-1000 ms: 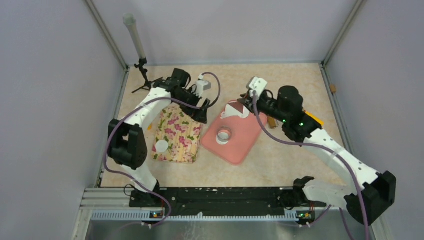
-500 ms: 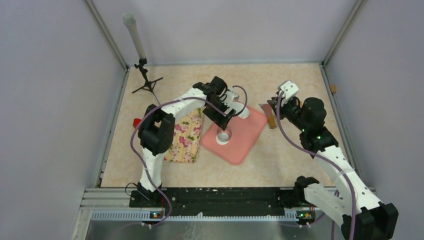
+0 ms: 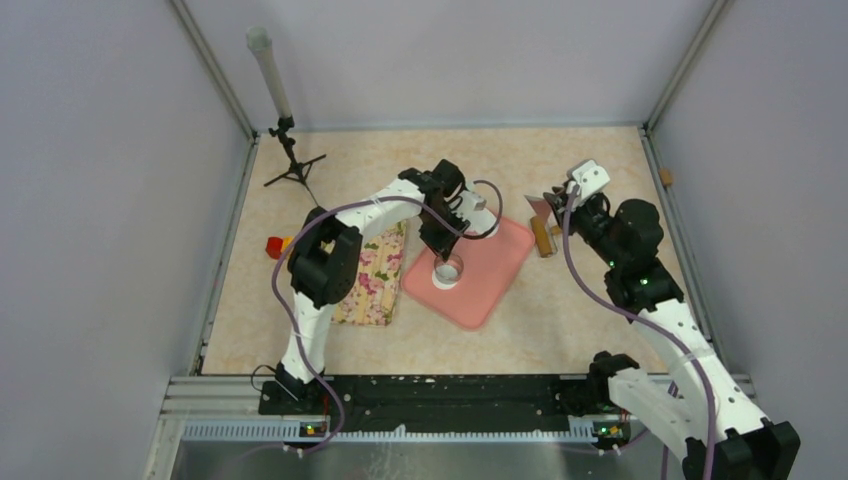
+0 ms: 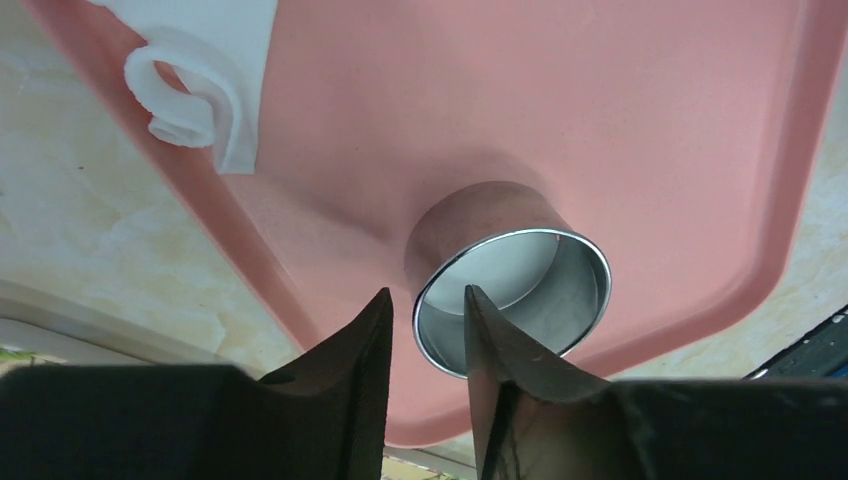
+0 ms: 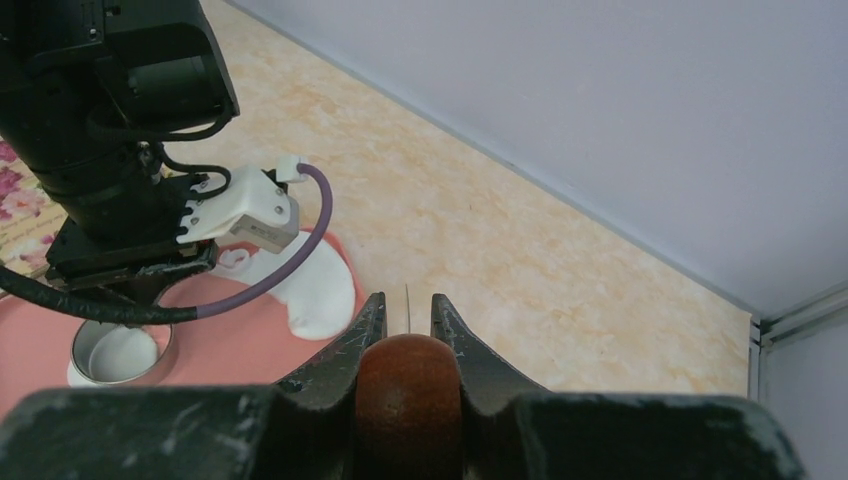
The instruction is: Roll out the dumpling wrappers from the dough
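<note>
Across the beige surface (image 3: 400, 150) the left gripper (image 4: 426, 298), jaws narrowly apart, has swung in to straddle the ring (image 4: 520, 290) at its rim while the right gripper (image 5: 408, 302), clamping the scraper (image 5: 408, 395), retreats: cutting likely next.

The dough (image 5: 318, 290) is a soft, matte white sheet, flattened and irregular, with 1 edge curled into a loop. It lies at the pink board's (image 3: 495, 275) 12 o'clock corner. At its 7 o'clock, 1 dumpling wrapper (image 5: 114, 351), a flat white disc, sits inside the metal ring (image 4: 480, 215).
</note>
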`<state>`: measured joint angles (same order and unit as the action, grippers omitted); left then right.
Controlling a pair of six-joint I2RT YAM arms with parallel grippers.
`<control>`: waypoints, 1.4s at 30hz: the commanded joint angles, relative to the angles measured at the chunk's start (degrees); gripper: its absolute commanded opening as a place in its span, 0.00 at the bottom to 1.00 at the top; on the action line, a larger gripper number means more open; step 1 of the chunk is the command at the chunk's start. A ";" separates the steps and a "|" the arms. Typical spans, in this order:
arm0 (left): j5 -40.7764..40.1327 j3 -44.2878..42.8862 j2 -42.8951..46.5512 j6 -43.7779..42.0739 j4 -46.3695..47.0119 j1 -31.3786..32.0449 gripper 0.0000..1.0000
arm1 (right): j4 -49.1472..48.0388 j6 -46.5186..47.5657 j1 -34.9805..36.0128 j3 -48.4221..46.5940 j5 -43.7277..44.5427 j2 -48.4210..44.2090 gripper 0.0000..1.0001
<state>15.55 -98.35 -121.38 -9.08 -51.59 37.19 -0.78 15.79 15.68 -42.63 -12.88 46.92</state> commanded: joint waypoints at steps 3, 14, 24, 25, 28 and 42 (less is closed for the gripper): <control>0.12 -3.55 0.06 0.56 -1.11 0.00 0.06 | -3.22 -0.23 -0.62 0.51 1.14 -1.90 0.00; 7.05 -8.24 9.94 2.31 1.39 -0.67 0.00 | -4.51 -0.78 -1.16 0.36 8.07 -1.99 0.00; 7.29 -17.22 -3.05 12.67 11.99 0.84 0.00 | -6.87 -2.83 -2.53 -0.10 20.97 -2.60 0.00; 6.62 -17.79 -4.29 13.47 13.17 0.94 0.00 | -6.83 -2.94 -2.59 -0.16 21.41 -2.69 0.00; 4.25 -18.73 -7.03 16.19 16.96 1.11 0.00 | -6.87 -3.09 -2.79 -0.17 21.51 -2.71 0.00; 2.20 -23.75 -14.79 23.01 19.33 2.77 0.00 | -7.66 -2.43 -2.90 0.44 21.40 -2.92 0.00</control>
<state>16.78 -119.31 -136.18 11.38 -35.81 38.76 -4.71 13.67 13.39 -41.89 7.55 45.36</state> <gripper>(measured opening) 0.007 0.163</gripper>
